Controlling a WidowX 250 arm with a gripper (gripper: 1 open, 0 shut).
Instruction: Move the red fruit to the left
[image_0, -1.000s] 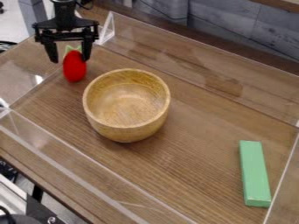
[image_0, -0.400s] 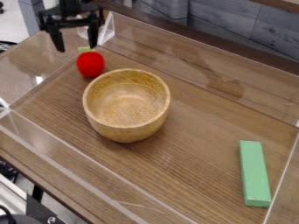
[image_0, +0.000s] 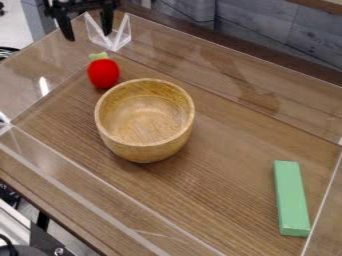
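The red fruit is a small glossy strawberry with a green top. It rests on the wooden table at the upper left, just beyond the wooden bowl's left rim. My gripper hangs above and slightly left of the fruit, near the frame's top edge. Its two black fingers stand open and apart, with nothing between them. The fruit lies free, not touched by the fingers.
A flat green block lies at the lower right. Clear plastic walls fence the wooden table on all sides, with one corner right behind the gripper.
The gripper rose straight up off the fruit, from straddling it to well above it. The fruit stayed on the table, shifted slightly right.
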